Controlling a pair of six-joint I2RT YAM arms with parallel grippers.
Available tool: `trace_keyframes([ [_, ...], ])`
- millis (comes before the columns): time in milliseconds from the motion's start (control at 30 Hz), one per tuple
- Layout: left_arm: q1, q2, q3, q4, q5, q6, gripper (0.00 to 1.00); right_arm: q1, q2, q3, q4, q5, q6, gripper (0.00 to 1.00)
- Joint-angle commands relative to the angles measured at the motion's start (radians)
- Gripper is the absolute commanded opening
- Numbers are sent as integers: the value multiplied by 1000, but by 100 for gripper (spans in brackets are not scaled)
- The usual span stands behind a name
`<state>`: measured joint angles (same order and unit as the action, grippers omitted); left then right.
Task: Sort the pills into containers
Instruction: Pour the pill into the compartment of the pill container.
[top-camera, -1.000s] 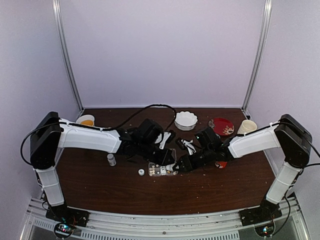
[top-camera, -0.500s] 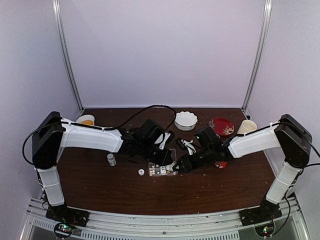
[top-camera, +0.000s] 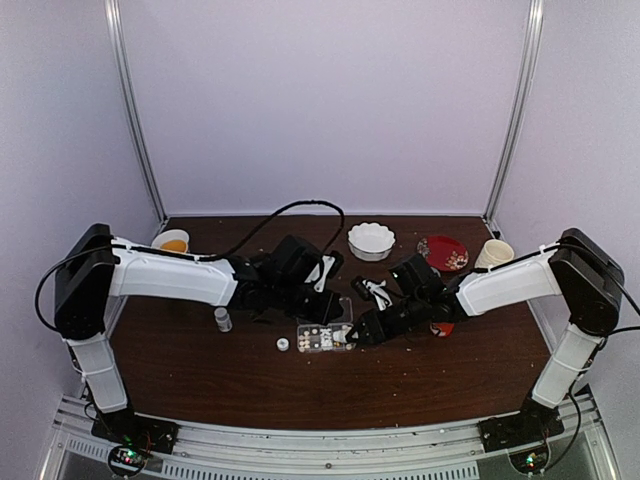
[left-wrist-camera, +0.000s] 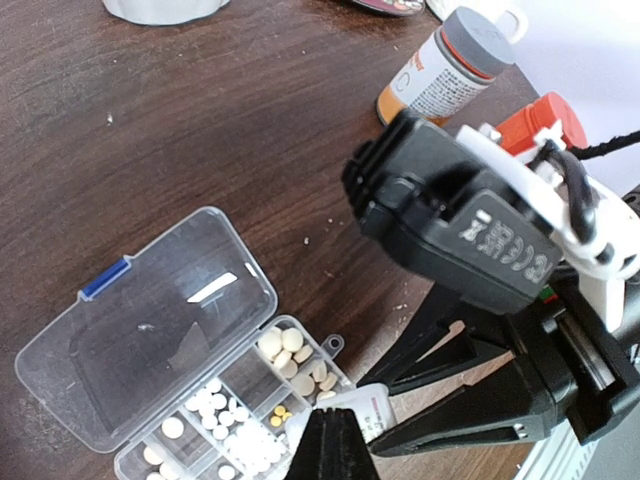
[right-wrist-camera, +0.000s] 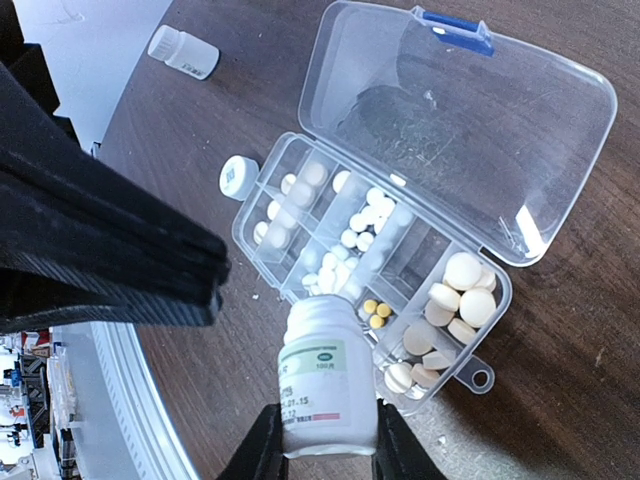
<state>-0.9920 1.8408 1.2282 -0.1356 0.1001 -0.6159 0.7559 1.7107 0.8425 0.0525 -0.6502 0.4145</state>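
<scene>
1. Pale walls (top-camera: 320, 100) close in a dark wooden surface (top-camera: 200, 385), with both arms reaching toward its middle.
2. On the left arm (top-camera: 180, 280), the left jaws are clenched with nothing between them, and hang just above the near edge of the organizer box in the left wrist view.
3. On the right arm (top-camera: 505, 285), the right jaws are grasping a white bottle (right-wrist-camera: 318, 385) by its body. The bottle is tipped so that its mouth points over the box's near row of compartments.
4. At the back of the surface stand a white bowl (top-camera: 371, 240), a red plate (top-camera: 443, 252) and two cups (top-camera: 493, 253) (top-camera: 173, 241).
5. Lying near the centre, between the two arms, the clear organizer box (right-wrist-camera: 415, 258) has its lid (right-wrist-camera: 470, 110) swung fully open and flat.
6. An orange bottle (left-wrist-camera: 450, 70) with a grey cap stands beyond the right arm.
7. A small white bottle (right-wrist-camera: 183, 52) stands well apart from the box on its left.
8. A white cap (right-wrist-camera: 238, 177) rests just beside the box's corner.
9. Inside the compartments lie the pills (right-wrist-camera: 362, 232). Large cream tablets (right-wrist-camera: 462, 285) fill the end cell, a few yellow ones (right-wrist-camera: 375, 312) sit next to them, and small white ones are in the middle and far cells.
</scene>
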Motion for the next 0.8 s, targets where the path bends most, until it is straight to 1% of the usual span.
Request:
trace_keyframes([
  [0,-4,37,-11,84,53,-26,0,-4,0,15,-9,18,-14,0],
  [167,-24,105,0,93,93,-38,0,-4,4,20,-7,20,-13,0],
  [267,-24,80,0,73,65,-31,0,-4,3,20,-6,23,-11,0],
  [433,-25,32,38,-11,2,4,0,-5,-1,25,-17,26,-15,0],
  [567,-24,-17,46,-37,-47,15,0,-6,-10,27,-28,36,-20,0],
  [667,-24,-48,22,-8,-63,12,0,-5,-14,27,-36,41,-25,0],
  [767,-25,-40,-11,65,-20,-8,0,-6,-13,29,-39,43,-28,0],
])
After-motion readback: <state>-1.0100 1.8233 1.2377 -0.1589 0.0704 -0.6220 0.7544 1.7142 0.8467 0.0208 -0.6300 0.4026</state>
